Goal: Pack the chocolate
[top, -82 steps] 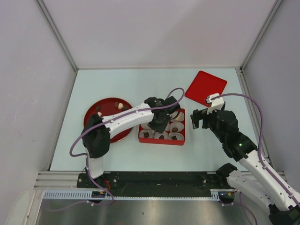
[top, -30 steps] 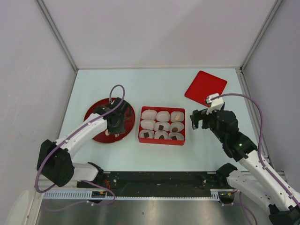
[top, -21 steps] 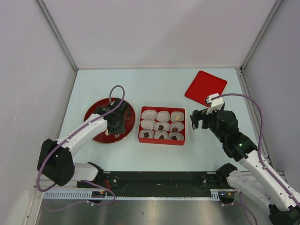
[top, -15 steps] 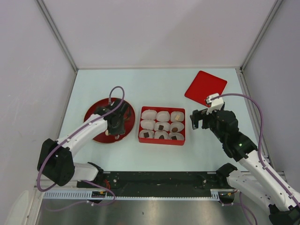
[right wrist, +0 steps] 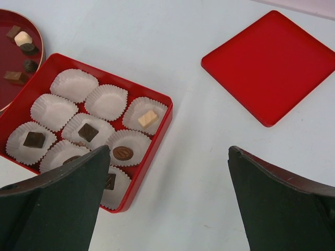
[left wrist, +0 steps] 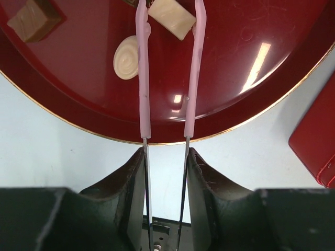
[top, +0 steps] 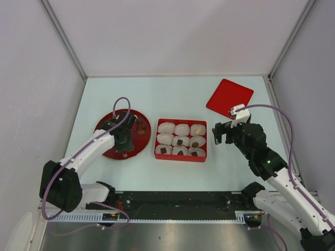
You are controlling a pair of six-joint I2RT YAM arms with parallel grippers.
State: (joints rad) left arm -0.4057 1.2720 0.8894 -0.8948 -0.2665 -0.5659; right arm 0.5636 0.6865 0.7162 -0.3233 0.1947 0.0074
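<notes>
My left gripper (top: 124, 142) (left wrist: 165, 154) is shut on the pink-tipped tongs (left wrist: 141, 78) at the near edge of the dark red plate (top: 138, 142) (left wrist: 235, 78). The tong tips straddle a cream chocolate (left wrist: 171, 18) on the plate; a round cream one (left wrist: 126, 49) and a tan cube (left wrist: 32, 20) lie beside it. The red box (top: 180, 159) (right wrist: 162, 130) holds white paper cups, several with chocolates: a tan cube (right wrist: 148, 118), a brown oval (right wrist: 123, 153), dark squares (right wrist: 88, 132). My right gripper (top: 222, 133) (right wrist: 168, 151) is open and empty, right of the box.
The flat red lid (top: 230, 98) (right wrist: 269, 65) lies at the back right. The box's corner shows at the right edge of the left wrist view (left wrist: 314, 146). White walls enclose the table on three sides.
My left arm has swung from over the box to the plate, then shifted a little left, bringing the tongs around the cream chocolate. The right arm has not moved.
</notes>
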